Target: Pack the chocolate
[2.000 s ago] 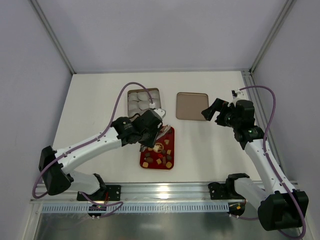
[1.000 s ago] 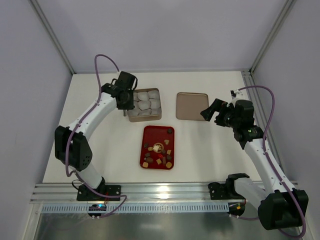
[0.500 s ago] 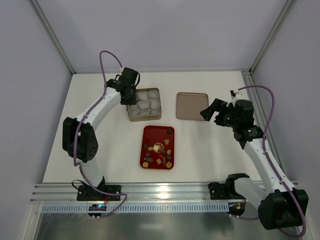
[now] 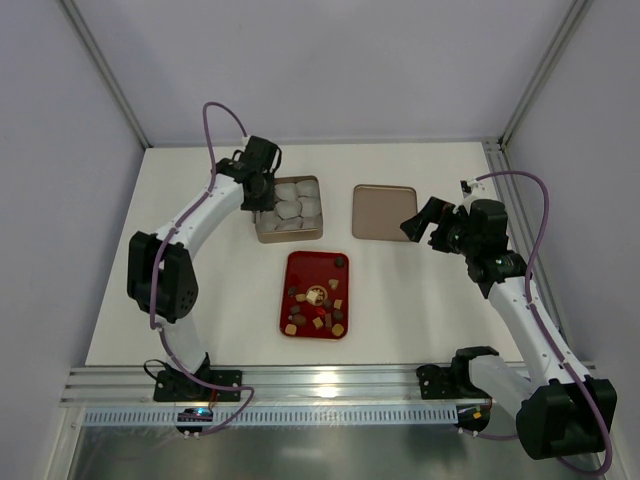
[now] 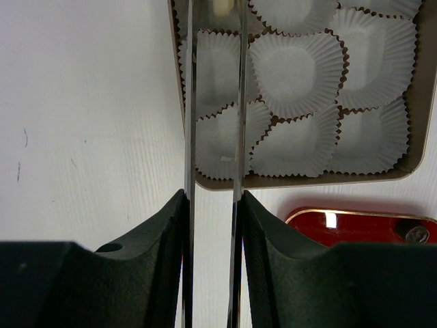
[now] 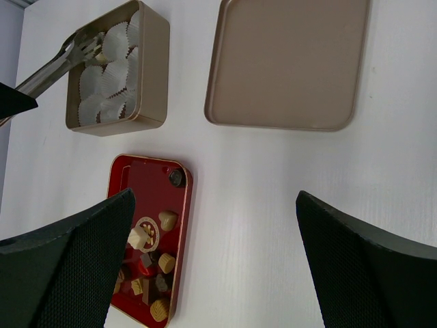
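Clamping tongs (image 5: 190,102) over the tin (image 5: 307,180), the left gripper (image 5: 213,198) seemingly pinches a pale chocolate (image 5: 220,7); right gripper (image 6: 215,205) gapes wide.

The table (image 5: 89,102) is white and matt, with very fine ridges. The tin (image 6: 117,126) and the lid (image 6: 287,61) are golden-brown metal with a soft satin finish. The cups (image 5: 297,65) are thin white paper, pleated at the edges. The tray (image 5: 375,229), at the lower right of the left wrist view, is glossy red with a gold rim. The tongs (image 5: 190,102) are polished metal. The left gripper (image 5: 213,198) is smooth black matt plastic. The right gripper (image 6: 215,195) has black fingers (image 6: 68,260) with a rough, grained surface. The chocolate (image 6: 166,220) looks smooth and dull.
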Controlling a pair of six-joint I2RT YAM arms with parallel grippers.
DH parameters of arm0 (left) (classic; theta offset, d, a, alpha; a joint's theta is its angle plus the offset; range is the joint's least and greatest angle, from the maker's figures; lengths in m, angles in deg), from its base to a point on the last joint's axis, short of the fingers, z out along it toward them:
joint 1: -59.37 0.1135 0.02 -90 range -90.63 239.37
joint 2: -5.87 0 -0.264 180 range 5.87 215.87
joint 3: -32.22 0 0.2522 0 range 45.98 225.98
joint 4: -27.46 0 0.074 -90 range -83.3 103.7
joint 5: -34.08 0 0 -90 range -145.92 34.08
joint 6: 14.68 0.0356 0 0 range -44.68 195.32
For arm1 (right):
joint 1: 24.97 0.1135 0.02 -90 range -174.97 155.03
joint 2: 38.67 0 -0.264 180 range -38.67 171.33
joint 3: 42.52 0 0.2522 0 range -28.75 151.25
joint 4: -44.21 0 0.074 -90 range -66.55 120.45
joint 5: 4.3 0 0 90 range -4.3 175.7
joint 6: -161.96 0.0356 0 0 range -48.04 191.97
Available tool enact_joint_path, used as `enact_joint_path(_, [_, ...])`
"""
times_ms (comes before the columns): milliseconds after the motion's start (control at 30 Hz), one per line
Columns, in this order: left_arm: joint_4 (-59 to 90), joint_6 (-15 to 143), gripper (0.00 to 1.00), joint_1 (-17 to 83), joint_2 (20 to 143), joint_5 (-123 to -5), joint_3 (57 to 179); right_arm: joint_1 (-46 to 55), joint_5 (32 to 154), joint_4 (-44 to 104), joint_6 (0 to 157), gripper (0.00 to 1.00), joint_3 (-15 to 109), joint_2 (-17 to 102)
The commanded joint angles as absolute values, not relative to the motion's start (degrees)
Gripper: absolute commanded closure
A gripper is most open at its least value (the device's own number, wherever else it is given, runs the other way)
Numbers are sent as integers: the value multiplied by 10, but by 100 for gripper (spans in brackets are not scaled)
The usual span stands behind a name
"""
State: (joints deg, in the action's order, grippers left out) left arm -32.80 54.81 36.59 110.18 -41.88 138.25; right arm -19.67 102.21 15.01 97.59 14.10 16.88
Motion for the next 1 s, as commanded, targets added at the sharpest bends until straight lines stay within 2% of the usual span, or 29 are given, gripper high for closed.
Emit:
enact_joint_path(0, [-311, 553, 64, 369, 1098, -403, 1396, -193, 1027, 171, 974, 0, 143, 169])
enact_joint_path(133, [-315, 554, 60, 368, 1095, -400, 1397, -193, 1027, 172, 974, 0, 144, 169])
enact_joint_path(600, [-337, 563, 59, 368, 1011, -433, 1417, -193, 1030, 172, 975, 0, 145, 171])
enact_joint_path(967, [-367, 548, 59, 327, 888, -477, 1346, -193, 1027, 171, 974, 0, 146, 170])
